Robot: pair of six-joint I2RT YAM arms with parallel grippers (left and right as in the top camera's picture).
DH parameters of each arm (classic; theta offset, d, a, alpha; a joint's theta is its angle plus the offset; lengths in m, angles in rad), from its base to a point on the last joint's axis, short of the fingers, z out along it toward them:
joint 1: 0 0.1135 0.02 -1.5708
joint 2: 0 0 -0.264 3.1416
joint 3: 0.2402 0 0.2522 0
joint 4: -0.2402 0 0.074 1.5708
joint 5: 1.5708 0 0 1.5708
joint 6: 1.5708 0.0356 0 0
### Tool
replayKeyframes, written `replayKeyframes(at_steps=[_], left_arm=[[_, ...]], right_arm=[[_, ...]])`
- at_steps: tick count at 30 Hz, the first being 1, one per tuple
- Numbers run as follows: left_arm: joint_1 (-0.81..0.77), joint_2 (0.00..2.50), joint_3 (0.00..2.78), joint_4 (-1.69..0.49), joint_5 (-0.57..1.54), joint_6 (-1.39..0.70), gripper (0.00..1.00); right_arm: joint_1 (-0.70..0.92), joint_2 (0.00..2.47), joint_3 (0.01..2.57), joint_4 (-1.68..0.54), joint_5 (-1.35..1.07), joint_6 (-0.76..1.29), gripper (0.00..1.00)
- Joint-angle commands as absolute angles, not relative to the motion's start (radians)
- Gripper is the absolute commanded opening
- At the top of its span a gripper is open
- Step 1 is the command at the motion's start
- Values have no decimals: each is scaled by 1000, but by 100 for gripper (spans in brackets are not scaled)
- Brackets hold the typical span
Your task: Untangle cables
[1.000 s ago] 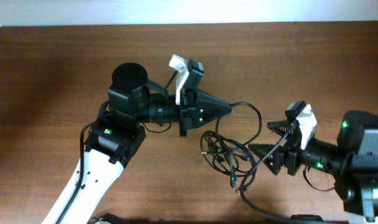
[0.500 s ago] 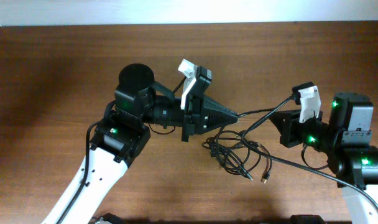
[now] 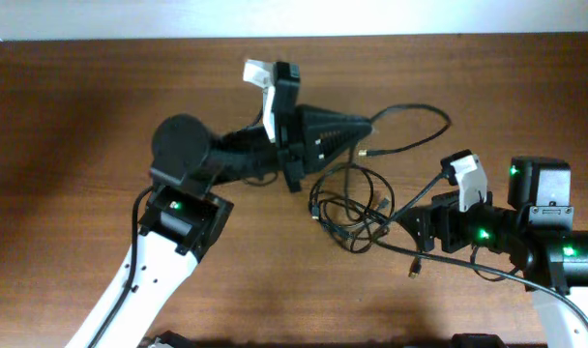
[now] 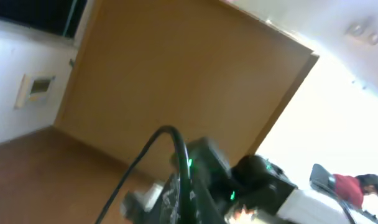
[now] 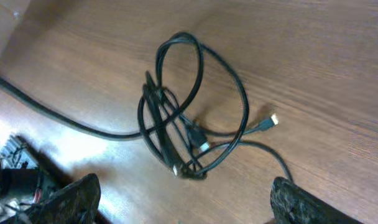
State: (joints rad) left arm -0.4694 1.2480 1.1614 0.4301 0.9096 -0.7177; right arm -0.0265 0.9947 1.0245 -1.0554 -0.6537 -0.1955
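A tangle of black cables point(image 3: 347, 208) lies on the wooden table; it also shows in the right wrist view point(image 5: 176, 124), with a small plug end point(image 5: 273, 118) sticking out to the right. My left gripper point(image 3: 365, 130) is shut on one black cable and holds it above the table beyond the tangle. That cable makes a loose loop point(image 3: 434, 121) to the right. In the left wrist view the held cable point(image 4: 176, 146) rises from the jaws point(image 4: 189, 205). My right gripper point(image 3: 418, 230) is open and empty, just right of the tangle, its fingers point(image 5: 183, 190) wide apart.
A thick black arm cable point(image 5: 46, 112) runs across the table right of the tangle. A loose plug point(image 3: 417, 271) lies near the front, below the right gripper. The wooden table point(image 3: 81, 116) extends left and to the far edge.
My left gripper has lifted and swung toward the far side with its cable. My right gripper has moved down toward the tangle. The taut cable has gone slack into a loop.
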Motion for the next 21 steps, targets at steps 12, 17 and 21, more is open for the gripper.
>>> replayKeyframes(at_steps=[12,17,21], left_arm=[[-470,1238,1181,882,601,-1002,0],[-470,1238,1181,881,602,-1002,0],[-411,1238,1181,589,609,-989,28]], right_arm=[[-12,1302,1025,-1036,-891,-468,80],[99,1370,1025,-960,-886,-467,32],[102,1357,1028,-964,-892,-405,4]])
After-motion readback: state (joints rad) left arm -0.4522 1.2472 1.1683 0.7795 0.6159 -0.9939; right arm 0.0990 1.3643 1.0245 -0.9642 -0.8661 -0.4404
